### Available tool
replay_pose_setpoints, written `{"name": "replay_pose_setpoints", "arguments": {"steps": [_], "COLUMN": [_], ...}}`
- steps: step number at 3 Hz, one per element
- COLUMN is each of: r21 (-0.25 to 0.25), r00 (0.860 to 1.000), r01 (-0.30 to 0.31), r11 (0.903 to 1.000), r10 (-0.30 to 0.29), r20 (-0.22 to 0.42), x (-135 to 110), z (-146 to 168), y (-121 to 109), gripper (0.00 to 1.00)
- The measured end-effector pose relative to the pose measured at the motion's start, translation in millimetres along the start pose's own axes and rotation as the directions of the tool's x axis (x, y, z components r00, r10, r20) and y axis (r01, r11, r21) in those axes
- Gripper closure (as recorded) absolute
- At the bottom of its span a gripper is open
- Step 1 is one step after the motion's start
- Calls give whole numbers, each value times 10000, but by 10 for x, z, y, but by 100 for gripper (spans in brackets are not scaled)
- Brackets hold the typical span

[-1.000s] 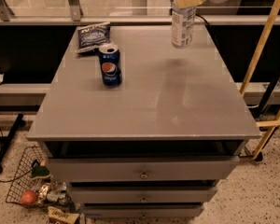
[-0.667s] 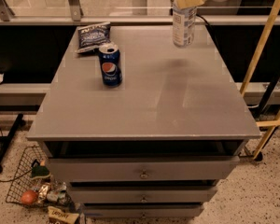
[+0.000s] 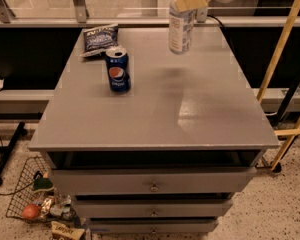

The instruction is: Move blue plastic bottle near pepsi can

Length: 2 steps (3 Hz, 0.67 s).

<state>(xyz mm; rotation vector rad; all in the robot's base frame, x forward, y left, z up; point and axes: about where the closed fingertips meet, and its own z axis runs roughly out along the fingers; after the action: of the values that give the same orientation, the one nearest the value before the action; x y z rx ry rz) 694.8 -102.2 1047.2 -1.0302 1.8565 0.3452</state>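
We saw the blue plastic bottle (image 3: 181, 33) upright over the far right part of the grey tabletop (image 3: 190, 114), its base seemingly clear of the surface, a faint shadow lying nearer us. The gripper (image 3: 190, 0), reaching in from the upper right, was clenched around the bottle's top. The pepsi can (image 3: 118, 70) stood well apart to the left, just in front of a dark blue snack bag (image 3: 100, 38). A wire basket (image 3: 22, 196) lay on the floor at lower left.
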Motion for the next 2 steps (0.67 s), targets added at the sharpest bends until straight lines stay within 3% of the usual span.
{"name": "replay_pose_setpoints", "arguments": {"steps": [1, 2], "r21": [-1059, -1853], "r00": [9946, 9886], "r01": [1010, 1489], "r11": [9892, 9714], "r10": [-980, -1508], "r20": [332, 35], "x": [-229, -203], "z": [-51, 17], "y": [513, 859], "gripper": [100, 100]}}
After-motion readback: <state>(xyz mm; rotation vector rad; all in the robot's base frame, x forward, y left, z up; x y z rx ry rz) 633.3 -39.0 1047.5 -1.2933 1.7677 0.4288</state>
